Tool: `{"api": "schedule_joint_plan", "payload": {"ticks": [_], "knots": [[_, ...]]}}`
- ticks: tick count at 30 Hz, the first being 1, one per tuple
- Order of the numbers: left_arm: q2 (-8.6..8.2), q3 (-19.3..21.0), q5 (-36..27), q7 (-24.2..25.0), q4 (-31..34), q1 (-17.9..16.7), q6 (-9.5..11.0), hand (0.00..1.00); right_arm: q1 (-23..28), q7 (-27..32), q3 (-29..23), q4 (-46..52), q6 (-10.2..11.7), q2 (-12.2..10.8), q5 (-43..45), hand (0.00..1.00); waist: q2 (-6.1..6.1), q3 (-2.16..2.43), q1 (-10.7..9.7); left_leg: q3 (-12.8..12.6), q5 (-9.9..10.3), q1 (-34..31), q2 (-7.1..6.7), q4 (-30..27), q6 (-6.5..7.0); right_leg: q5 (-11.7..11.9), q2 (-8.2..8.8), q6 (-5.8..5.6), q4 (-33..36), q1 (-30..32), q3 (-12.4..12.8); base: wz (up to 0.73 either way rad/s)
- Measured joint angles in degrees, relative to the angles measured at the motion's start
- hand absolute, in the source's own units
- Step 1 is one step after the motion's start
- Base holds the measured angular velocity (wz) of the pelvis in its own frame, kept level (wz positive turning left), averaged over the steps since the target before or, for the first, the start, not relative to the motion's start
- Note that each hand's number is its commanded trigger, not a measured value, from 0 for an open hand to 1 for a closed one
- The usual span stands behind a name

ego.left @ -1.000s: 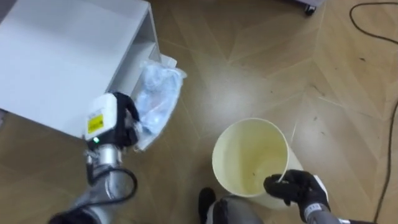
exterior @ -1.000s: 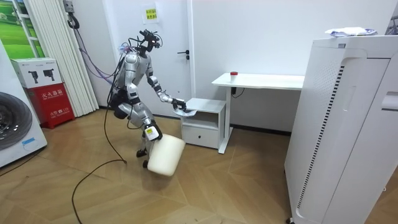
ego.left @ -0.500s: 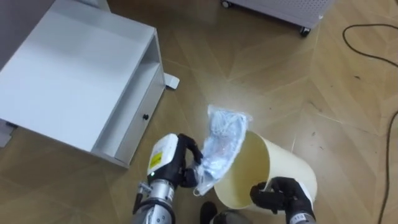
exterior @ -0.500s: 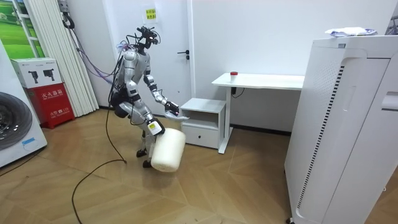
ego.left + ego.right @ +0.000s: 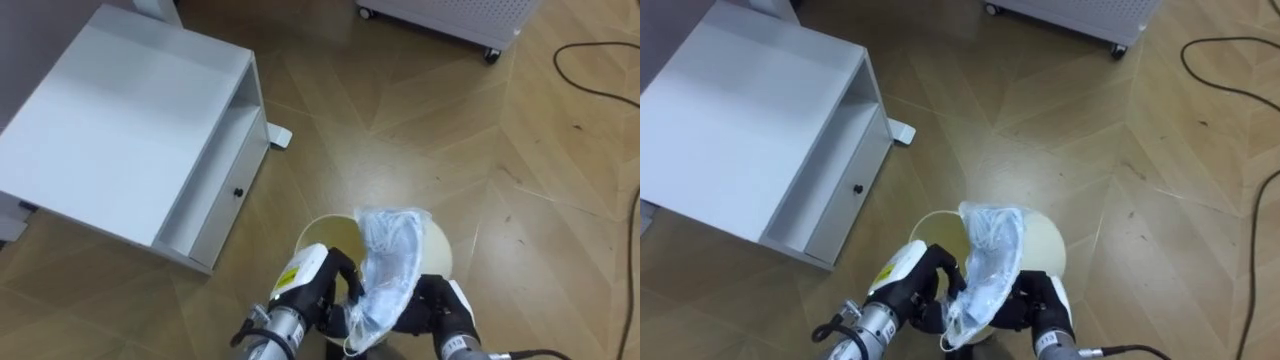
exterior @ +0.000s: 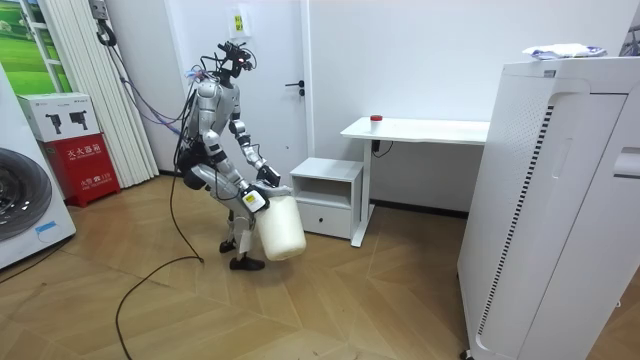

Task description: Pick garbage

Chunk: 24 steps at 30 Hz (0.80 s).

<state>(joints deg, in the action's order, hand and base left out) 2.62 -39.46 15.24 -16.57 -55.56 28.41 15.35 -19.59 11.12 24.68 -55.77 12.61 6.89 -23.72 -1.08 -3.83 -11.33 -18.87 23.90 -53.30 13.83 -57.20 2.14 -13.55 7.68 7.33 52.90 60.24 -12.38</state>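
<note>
Wooden floor [image 5: 420, 120] lies beneath; the left hand [image 5: 318, 287] clutches a crumpled clear plastic bag [image 5: 390, 262] over the cream round plastic bin [image 5: 326, 234], whose rim the right hand [image 5: 441, 310] grips.

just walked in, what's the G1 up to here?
It stands by the white cabinet on the wood floor, holding a cream waste bin up in its right robot hand. Its left robot hand clutches a crumpled clear plastic bag right over the bin's mouth. The bag is not yet let go.
</note>
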Motion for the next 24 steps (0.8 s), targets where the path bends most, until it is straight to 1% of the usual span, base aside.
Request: {"api": "schedule_joint_plan", "payload": {"ticks": [3, 4, 6, 11, 13, 17, 21, 24], "knots": [[0.26, 0.2, 0.1, 1.0, -0.3, -0.1, 0.0, 1.00, 0.4, 0.0, 0.1, 0.1, 0.0, 0.1, 0.0, 1.00, 0.30, 0.74, 0.7, -0.5, 0.1, 0.3, 0.46, -0.2, 0.09, 0.1, -0.45, 0.03, 0.0, 0.0, 0.4, -0.09], [0.61, 0.5, 0.1, 1.2, -0.5, -0.3, 0.0, 1.00, 0.4, 0.0, 0.3, 0.5, -0.1, 0.1, 0.1, 1.00, 0.50, 0.86, 0.7, -1.0, 0.1, 0.7, 0.61, -0.2, 0.09, 0.3, -0.69, 0.02, 0.0, 0.0, 0.8, -0.15], [0.89, 0.9, 0.1, 1.4, -0.6, -0.9, 0.0, 1.00, 0.4, 0.0, 0.7, 0.7, -0.1, 0.1, 0.4, 1.00, 0.53, 0.89, 0.6, -1.6, 0.2, 1.2, 0.63, 0.0, 0.18, 0.5, -0.78, -0.06, 0.0, -0.1, 1.4, -0.12], [0.90, 1.0, 0.1, 2.1, -0.6, -2.4, 0.0, 1.00, 0.6, 0.0, 0.7, 0.8, -0.2, 0.1, 0.9, 1.00, 0.57, 0.86, 0.6, -2.0, 0.4, 1.4, 0.64, 0.0, 0.33, 0.8, -0.77, -0.19, -0.1, 0.0, 1.7, -0.01], [1.26, 1.1, 0.1, 2.2, -0.8, -3.2, 0.0, 1.00, 0.6, 0.0, 0.8, 1.2, -0.2, 0.1, 1.0, 1.00, 0.71, 0.78, 0.6, -2.7, 0.4, 1.8, 0.64, 0.3, 0.47, 0.9, -0.70, -0.33, -0.2, 0.0, 2.1, -0.04], [1.50, 1.0, 0.1, 2.1, -2.7, -3.3, 0.0, 1.00, 0.6, 0.0, 1.4, 2.1, -0.2, 0.0, 0.9, 1.00, 0.90, 0.70, 0.6, -2.9, 0.4, 2.0, 0.57, 0.5, 0.47, 0.9, -0.70, -0.37, -0.2, 0.0, 2.3, -0.01], [2.67, 1.0, 0.1, 1.7, -5.1, -3.2, 0.1, 1.00, 0.6, 0.0, 2.0, 2.7, -0.2, 0.1, 0.9, 1.00, 1.07, 0.62, 0.5, -2.9, 0.4, 2.0, 0.65, 0.5, 0.43, 0.9, -0.79, -0.39, -0.3, 0.0, 2.3, 0.00], [3.72, 1.0, 0.0, 0.7, -6.8, -4.0, 0.1, 1.00, 0.6, -0.1, 2.2, 3.2, -0.2, 0.2, 1.1, 1.00, 1.11, 0.61, 0.6, -2.9, 0.5, 2.0, 0.65, 0.5, 0.54, 0.9, -0.79, -0.46, -0.3, 0.0, 2.3, 0.00]]}}
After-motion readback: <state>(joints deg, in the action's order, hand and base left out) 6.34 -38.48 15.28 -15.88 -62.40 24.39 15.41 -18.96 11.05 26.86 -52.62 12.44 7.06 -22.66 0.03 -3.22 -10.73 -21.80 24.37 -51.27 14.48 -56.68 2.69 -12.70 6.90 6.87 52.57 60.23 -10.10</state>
